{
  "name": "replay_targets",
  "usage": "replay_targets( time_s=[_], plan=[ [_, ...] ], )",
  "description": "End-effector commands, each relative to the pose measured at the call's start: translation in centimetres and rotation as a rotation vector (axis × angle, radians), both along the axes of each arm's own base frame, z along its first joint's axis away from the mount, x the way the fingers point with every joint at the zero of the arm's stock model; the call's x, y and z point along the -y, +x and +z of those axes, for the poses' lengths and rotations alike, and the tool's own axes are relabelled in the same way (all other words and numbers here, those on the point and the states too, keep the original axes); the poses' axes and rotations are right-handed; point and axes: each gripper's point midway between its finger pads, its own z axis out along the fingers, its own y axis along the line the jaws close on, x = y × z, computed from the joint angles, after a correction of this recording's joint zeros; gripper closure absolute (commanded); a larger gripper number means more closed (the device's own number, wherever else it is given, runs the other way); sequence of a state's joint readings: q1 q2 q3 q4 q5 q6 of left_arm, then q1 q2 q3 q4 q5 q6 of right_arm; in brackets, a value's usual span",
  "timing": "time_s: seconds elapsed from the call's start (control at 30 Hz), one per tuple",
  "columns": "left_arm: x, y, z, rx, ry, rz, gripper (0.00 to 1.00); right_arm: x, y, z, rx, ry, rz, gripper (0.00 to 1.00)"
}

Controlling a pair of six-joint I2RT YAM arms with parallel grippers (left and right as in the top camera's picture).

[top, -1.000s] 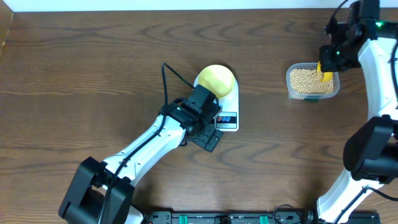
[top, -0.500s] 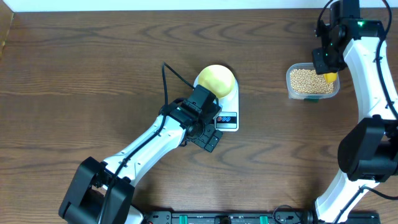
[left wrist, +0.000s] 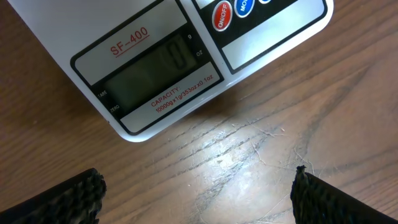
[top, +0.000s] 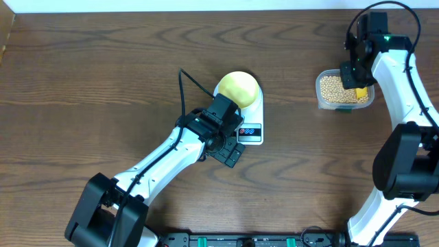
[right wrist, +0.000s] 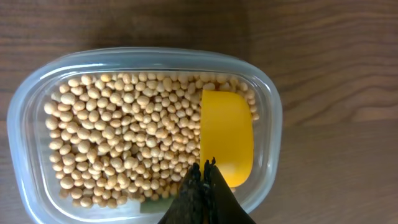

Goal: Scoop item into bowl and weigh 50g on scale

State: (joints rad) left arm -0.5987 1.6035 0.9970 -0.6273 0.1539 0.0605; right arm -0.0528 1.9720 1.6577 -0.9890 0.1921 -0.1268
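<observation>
Brown wood-grain worktop [top: 103, 68] carries everything in the scene. On it, near the middle, stands the white scale [top: 254, 122], and its grey display shows a zero in the left wrist view. The left end effector [left wrist: 199, 199] hangs low over the worktop, just in front of the display edge of the scale. Its two fingers are spread wide apart and they hold nothing.

At the far right of the worktop, well apart from the scale, stands a clear plastic tub [top: 319, 89] with rounded corners. The pale yellow-green bowl [top: 238, 88] sits on the back part of the scale; what is inside it I cannot tell.

The right end effector [right wrist: 204, 186] is above the tub, with its fingers pressed fully together. They meet at the near end of a yellow scoop [right wrist: 227, 137] and seem to pinch its handle, which is hidden behind them. The scoop is inside the tub, at its right side, over the beans [right wrist: 124, 137]. These small round tan beans fill the tub from wall to wall.
</observation>
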Motion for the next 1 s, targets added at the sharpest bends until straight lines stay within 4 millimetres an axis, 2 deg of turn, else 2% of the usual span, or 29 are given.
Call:
replay_targets(
  time_s=[0.0,0.27,0.57,0.8,0.97],
  plan=[
    [0.2,0.5,0.5,0.019,0.003,-0.015,0.02,0.4,-0.8,-1.4,-0.019,0.059,-0.055,0.99],
    [0.2,0.5,0.5,0.018,0.004,-0.015,0.02,-1.8,-0.6,-2.2,-0.006,0.249,-0.038,0.99],
    [0.1,0.5,0.4,0.017,0.004,-0.015,0.02,-2.1,-0.4,-1.7,0.037,0.484,-0.059,0.99],
    [0.1,0.5,0.4,0.017,0.005,-0.015,0.02,-1.6,-0.9,-3.0,0.061,0.609,-0.089,0.99],
    [0.1,0.5,0.4,0.017,0.005,-0.015,0.02,-1.0,-1.0,-2.7,0.087,0.694,-0.110,0.99]
  ],
)
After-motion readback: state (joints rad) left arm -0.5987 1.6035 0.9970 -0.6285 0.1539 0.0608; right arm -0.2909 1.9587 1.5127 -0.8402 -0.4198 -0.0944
